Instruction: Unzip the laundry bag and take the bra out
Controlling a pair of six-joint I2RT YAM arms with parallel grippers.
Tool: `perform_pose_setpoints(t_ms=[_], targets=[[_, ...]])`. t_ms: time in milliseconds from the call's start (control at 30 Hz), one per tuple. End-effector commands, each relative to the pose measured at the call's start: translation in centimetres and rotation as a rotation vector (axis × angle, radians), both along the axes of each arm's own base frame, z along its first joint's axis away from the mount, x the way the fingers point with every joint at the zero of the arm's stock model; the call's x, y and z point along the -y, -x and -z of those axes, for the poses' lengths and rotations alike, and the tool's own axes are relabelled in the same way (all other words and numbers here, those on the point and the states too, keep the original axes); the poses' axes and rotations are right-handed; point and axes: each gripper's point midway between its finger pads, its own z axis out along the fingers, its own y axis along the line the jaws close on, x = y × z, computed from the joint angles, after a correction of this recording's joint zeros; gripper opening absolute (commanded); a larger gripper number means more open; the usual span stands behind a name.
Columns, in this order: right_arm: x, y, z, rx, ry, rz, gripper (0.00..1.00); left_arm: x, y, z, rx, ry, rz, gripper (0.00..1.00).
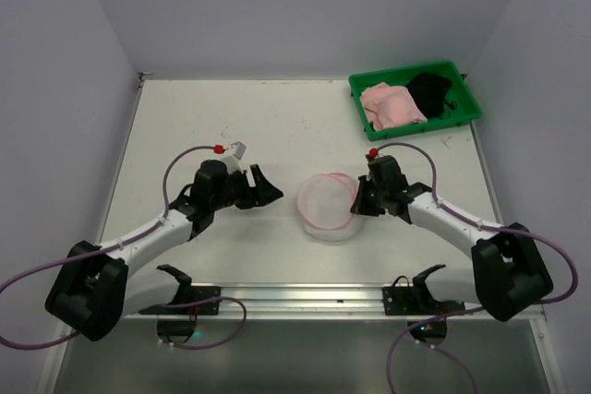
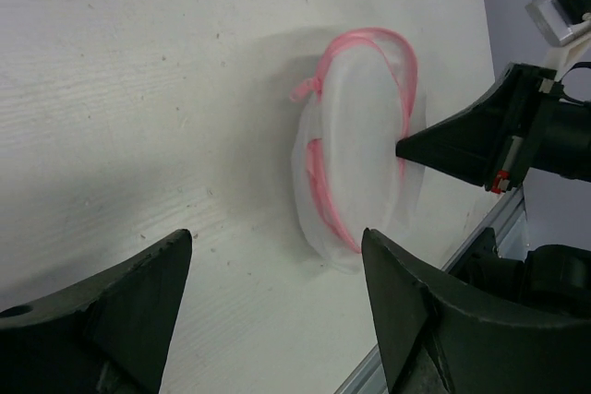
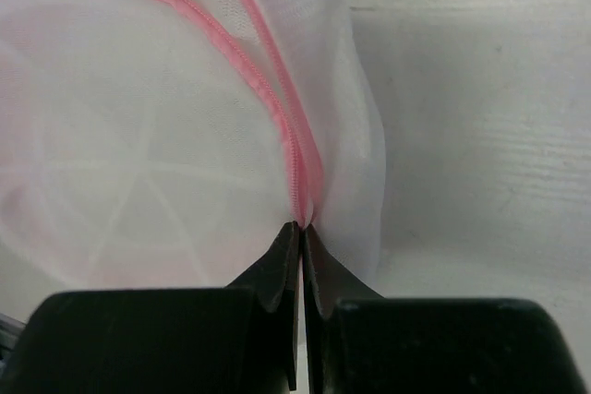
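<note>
The laundry bag (image 1: 326, 205) is a round white mesh pouch with pink zipper trim, lying on the table between the arms. It also shows in the left wrist view (image 2: 360, 173) and the right wrist view (image 3: 166, 136). My right gripper (image 1: 358, 198) is shut on the pink trim at the bag's right edge (image 3: 301, 225). My left gripper (image 1: 268, 186) is open and empty, a short way left of the bag (image 2: 275, 237). Only a faint pink tint shows through the mesh. I cannot make out the bra inside.
A green tray (image 1: 466, 117) stands at the back right with a pale pink garment (image 1: 390, 103) and a black garment (image 1: 430, 91) in it. A metal rail (image 1: 295, 294) runs along the near table edge. Grey walls close in the table.
</note>
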Motion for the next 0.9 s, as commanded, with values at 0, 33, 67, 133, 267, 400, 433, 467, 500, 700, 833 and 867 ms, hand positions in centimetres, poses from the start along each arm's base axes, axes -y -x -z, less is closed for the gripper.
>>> perform_pose_setpoints(t_ms=[0,33,67,133,267,400,433,467,500,700,833,867], targets=[[2.0,0.0,1.4,-0.063,0.095,0.093,0.00,-0.9,-0.7,-1.6,0.064,-0.050,-0.037,0.77],[2.0,0.1,1.6,-0.077,0.097,0.091,0.00,-1.1,-0.9,-1.9,0.075,-0.059,-0.044,0.77],[2.0,0.0,1.9,-0.087,0.098,0.087,0.00,-1.2,-0.9,-2.3,0.084,-0.063,-0.046,0.77],[1.3,-0.1,2.3,-0.114,0.088,0.058,0.00,-1.4,-1.1,-2.6,0.080,-0.084,-0.057,0.77],[-0.5,-1.0,0.6,-0.043,-0.007,0.011,0.18,-2.4,-1.3,-3.8,0.087,-0.127,-0.097,0.78],[-1.1,-1.4,-3.0,0.047,-0.070,-0.011,0.51,-4.4,-1.8,-5.0,0.109,-0.196,-0.185,0.79],[-1.1,-1.3,-4.3,0.079,-0.080,-0.017,0.53,-4.8,-1.9,-5.7,0.129,-0.200,-0.201,0.79],[-1.0,-1.4,-5.1,0.101,-0.086,-0.018,0.57,-5.1,-1.8,-6.1,0.132,-0.212,-0.210,0.79],[-1.1,-1.6,-6.3,0.128,-0.096,-0.018,0.60,-5.5,-2.0,-6.5,0.141,-0.223,-0.232,0.79],[-0.3,-1.4,-13.5,0.281,-0.126,-0.013,0.85,-7.2,-2.2,-9.5,0.184,-0.264,-0.298,0.82],[3.4,-1.9,-18.8,0.453,-0.043,0.120,0.99,-8.7,-2.5,-11.8,0.226,-0.311,-0.352,0.86],[5.2,-2.4,-20.8,0.521,0.003,0.200,0.99,-9.1,-2.3,-11.9,0.219,-0.334,-0.356,0.88]])
